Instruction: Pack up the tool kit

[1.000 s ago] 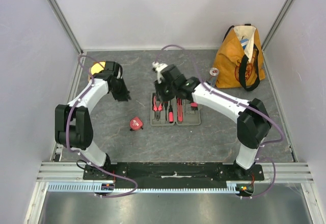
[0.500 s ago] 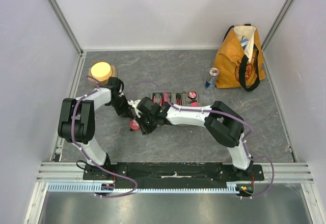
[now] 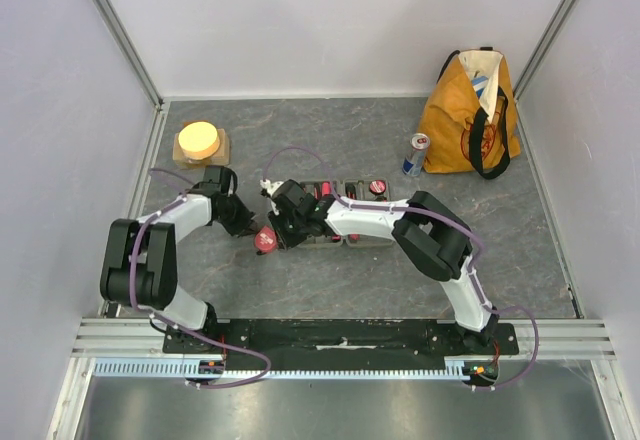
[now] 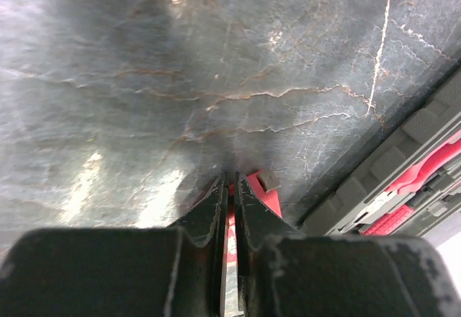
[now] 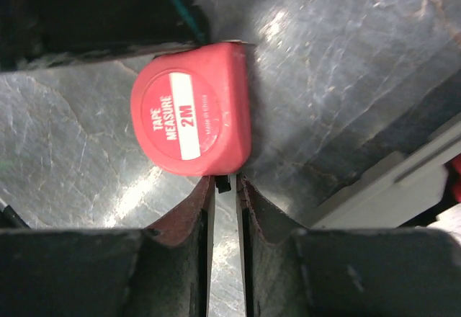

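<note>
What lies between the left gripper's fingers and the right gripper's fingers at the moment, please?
The red tape measure lies between the left gripper and the right gripper; the top view shows it.

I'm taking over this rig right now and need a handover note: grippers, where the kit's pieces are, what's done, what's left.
Left gripper: fingers nearly shut, tips at the tape measure; no grip confirmed.
Right gripper: nearly shut at the tape measure's black tab, on the opposite side.
Case: open on the table, red-handled tools seated inside.
Done: those tools are in.
Left: the tape measure lies on the table beside the case's left edge; put it in, then close the case.
</note>
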`<move>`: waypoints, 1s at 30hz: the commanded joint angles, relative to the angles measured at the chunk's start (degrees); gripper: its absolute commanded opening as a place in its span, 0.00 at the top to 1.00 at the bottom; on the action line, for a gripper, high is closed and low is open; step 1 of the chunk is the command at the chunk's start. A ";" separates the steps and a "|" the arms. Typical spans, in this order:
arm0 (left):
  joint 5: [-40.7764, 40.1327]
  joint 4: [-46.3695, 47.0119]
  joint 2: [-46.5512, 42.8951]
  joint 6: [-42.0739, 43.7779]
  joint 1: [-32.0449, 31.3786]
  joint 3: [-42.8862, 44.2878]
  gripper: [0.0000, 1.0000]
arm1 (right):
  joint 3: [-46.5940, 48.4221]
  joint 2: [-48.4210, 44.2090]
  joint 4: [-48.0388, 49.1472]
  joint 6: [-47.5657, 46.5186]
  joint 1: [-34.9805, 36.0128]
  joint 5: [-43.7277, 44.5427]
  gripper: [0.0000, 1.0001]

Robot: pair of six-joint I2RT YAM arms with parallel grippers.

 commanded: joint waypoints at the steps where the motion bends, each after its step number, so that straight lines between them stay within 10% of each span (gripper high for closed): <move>1: -1.50 -0.45 -6.62 -4.82 -0.07 -3.58 0.90 | 4.96 3.24 1.52 0.07 -2.51 3.12 0.74; 13: -3.42 -1.67 -22.00 -5.18 -0.16 -11.77 0.92 | 14.20 7.11 -0.15 -1.87 -4.45 9.27 0.41; 30: -29.54 -24.35 -48.37 0.26 -0.16 12.39 0.76 | 21.58 3.59 -12.10 6.03 5.56 22.97 0.10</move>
